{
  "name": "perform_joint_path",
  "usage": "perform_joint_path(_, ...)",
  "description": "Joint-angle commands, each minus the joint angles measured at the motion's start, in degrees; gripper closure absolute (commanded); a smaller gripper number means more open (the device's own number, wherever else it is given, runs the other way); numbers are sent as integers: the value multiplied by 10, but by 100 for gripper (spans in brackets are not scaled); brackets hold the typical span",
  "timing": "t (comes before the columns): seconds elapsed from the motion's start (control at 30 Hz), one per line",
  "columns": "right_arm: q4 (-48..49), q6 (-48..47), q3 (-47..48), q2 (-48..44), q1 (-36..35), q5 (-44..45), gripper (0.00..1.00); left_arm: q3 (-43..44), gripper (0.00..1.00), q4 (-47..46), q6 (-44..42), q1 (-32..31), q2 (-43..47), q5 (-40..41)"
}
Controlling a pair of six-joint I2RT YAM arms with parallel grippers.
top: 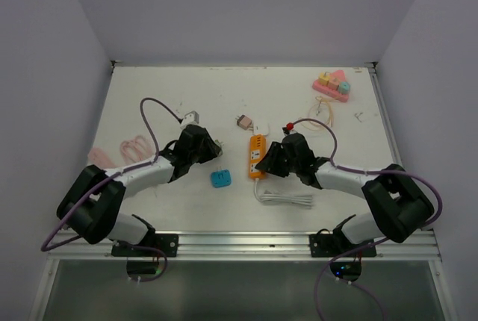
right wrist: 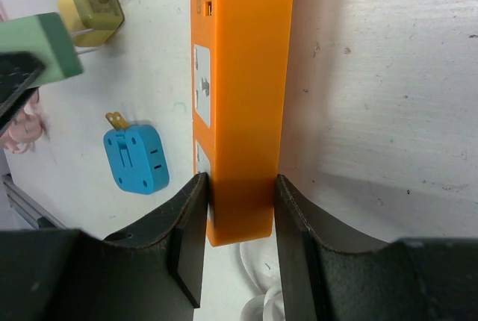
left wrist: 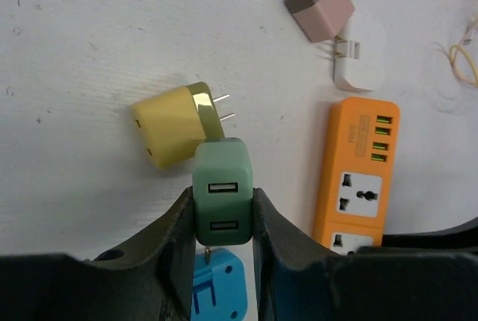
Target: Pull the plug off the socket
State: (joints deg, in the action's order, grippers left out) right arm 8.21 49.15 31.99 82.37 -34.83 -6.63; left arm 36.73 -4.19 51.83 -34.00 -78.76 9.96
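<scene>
My left gripper is shut on a green USB plug, held above the table with its prongs free, well left of the orange socket strip. The green plug also shows at the left edge of the right wrist view. My right gripper is shut on the near end of the orange socket strip, which lies flat on the table. In the top view the left gripper is left of the strip and the right gripper is at its near end.
A yellow plug lies just beyond the green one. A blue adapter lies below the left gripper. A pink plug and a white plug lie past the strip. White coiled cable, pink toy.
</scene>
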Motion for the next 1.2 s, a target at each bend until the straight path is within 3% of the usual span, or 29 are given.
perform_joint_path(0.0, -101, -54, -35, 31, -2, 13, 100, -1, 91, -52, -20, 18, -41, -61)
perform_joint_path(0.3, -93, -60, -37, 25, -2, 3, 100, 10, 75, -85, -16, 22, -107, -93)
perform_joint_path(0.4, -96, -62, -37, 15, -2, 3, 93, 2, 61, -73, -14, 24, -92, -83)
perform_joint_path(0.43, -100, -63, -35, 9, -2, 4, 89, 0, 49, -63, -16, 24, -80, -76)
perform_joint_path(0.53, -112, -70, -30, -1, -2, 6, 78, -2, 26, -36, -24, 24, -48, -66)
perform_joint_path(0.63, -132, -80, -20, -19, -2, 14, 69, -2, 11, -8, -31, 24, -13, -53)
perform_joint_path(0.77, -158, -93, -4, -53, -2, 19, 60, 14, 5, 33, -50, 23, 23, -49)
perform_joint_path(0.87, -180, -102, 11, -86, -2, 20, 41, 35, 2, 74, -70, 16, 42, -48)
perform_joint_path(0.9, -197, -106, 20, -103, -2, 25, 29, 48, 2, 83, -76, 10, 45, -43)
perform_joint_path(1.0, -231, -113, 38, -148, -2, 38, 7, 81, 0, 130, -107, -36, 46, 1)
perform_joint_path(1.07, -256, -114, 49, -169, -2, 54, 1, 101, 1, 146, -118, -86, 38, 32)
perform_joint_path(1.17, -320, -121, 80, -218, -2, 119, 1, 135, 0, 166, -143, -143, 15, 56)
